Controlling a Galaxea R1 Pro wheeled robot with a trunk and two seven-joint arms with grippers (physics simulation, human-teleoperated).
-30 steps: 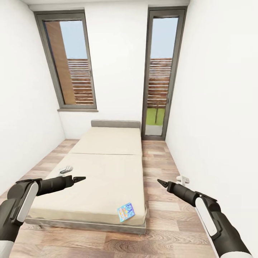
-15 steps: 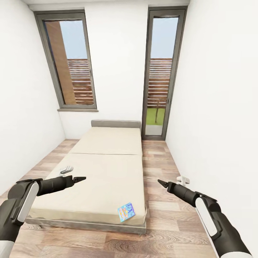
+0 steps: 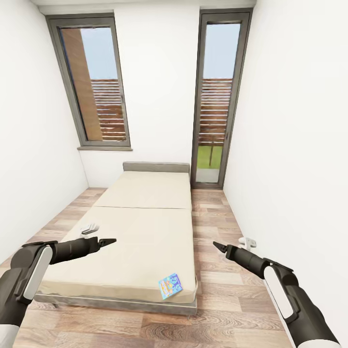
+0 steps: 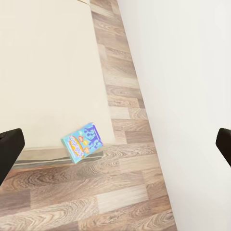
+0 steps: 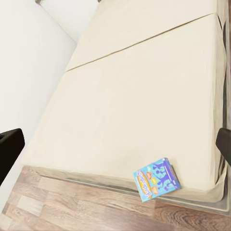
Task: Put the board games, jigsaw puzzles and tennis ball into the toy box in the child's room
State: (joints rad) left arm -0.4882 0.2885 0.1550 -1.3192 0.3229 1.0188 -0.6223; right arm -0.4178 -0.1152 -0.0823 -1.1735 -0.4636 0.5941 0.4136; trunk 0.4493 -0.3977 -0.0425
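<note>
A light-blue board game (image 3: 170,286) with cartoon pictures lies flat at the near right corner of the cream bed (image 3: 145,232). My left gripper (image 3: 109,240) hovers over the bed's near left part, well left of the game. Over the floor to the right of the bed hangs my right gripper (image 3: 216,245). Both are open and hold nothing. The game (image 4: 83,142) lies at the mattress edge between the spread dark fingertips (image 4: 9,149) in the left wrist view. In the right wrist view the game (image 5: 156,179) lies on the bed (image 5: 134,96), between fingertips (image 5: 224,144) set far apart.
White walls close in on both sides of the narrow room. A strip of wood-plank floor (image 3: 217,227) runs along the bed's right side. A small white object (image 3: 90,228) shows over the bed's near left part and another (image 3: 247,240) by the right wall. A window and a glass door are at the far end.
</note>
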